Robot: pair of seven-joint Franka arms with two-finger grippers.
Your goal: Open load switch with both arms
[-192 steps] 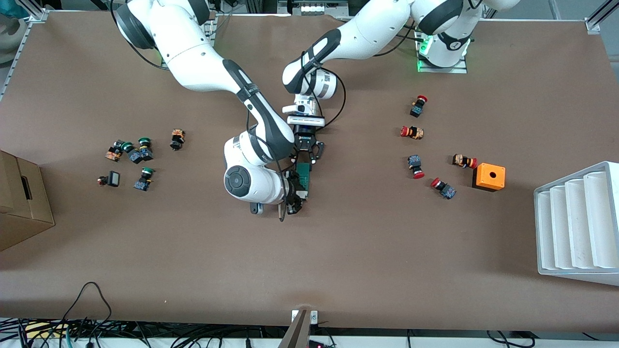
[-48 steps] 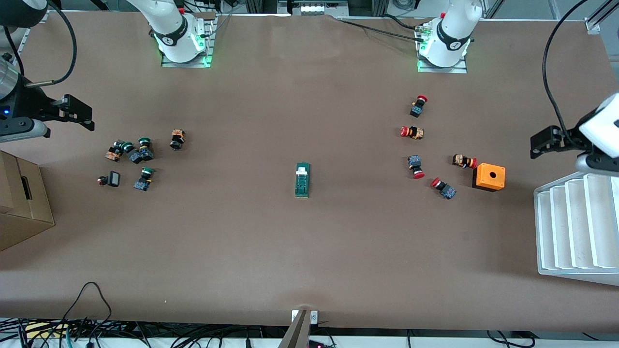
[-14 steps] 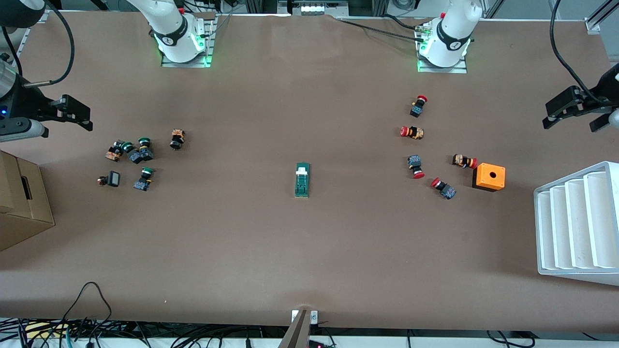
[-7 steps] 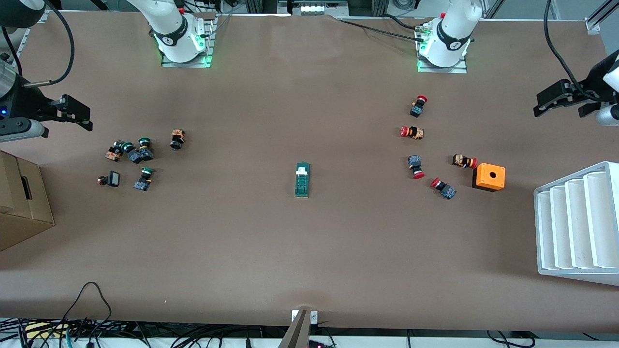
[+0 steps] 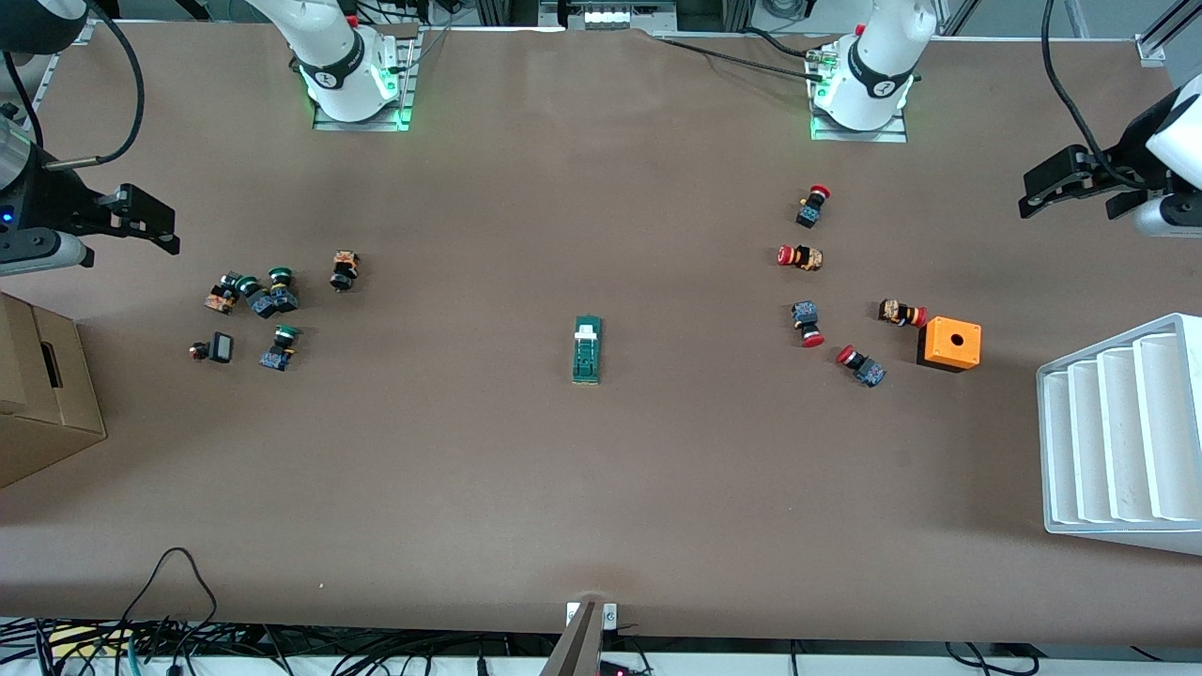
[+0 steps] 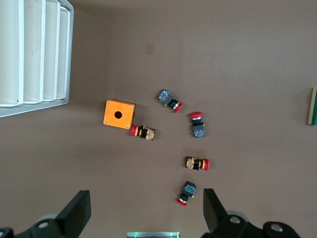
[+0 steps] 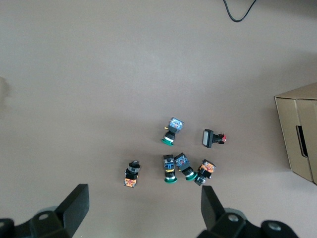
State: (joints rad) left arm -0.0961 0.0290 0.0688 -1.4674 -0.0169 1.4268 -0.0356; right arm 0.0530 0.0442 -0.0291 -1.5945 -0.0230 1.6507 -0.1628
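- Front view: the load switch [image 5: 587, 349] lay flat near the middle of the table [image 5: 601, 488], its white piece at the end toward the robots' bases, free of any grip. The left hand [image 5: 1073, 178] hung over the left arm's end of the table, fingers apart and empty; the right hand [image 5: 141, 218] hung over the right arm's end, likewise spread and empty. Both were well apart from the switch, a pose that reads as parked. Red-capped push buttons [image 5: 808, 324] and an orange box [image 5: 949, 344] lay toward the left arm's end; green-capped push buttons [image 5: 272, 300] lay toward the right arm's end.
- Left wrist view: the left hand's fingers [image 6: 74, 214] stood wide apart, nothing between them. Below lay the red-capped buttons, the orange box and a white ribbed tray [image 6: 34, 54]; only a green edge of the switch showed at the frame's border.
- Right wrist view: the right hand's fingers [image 7: 74, 206] were also spread and empty, above the green-capped cluster and a cardboard box [image 7: 297, 136]. The switch was out of this view.
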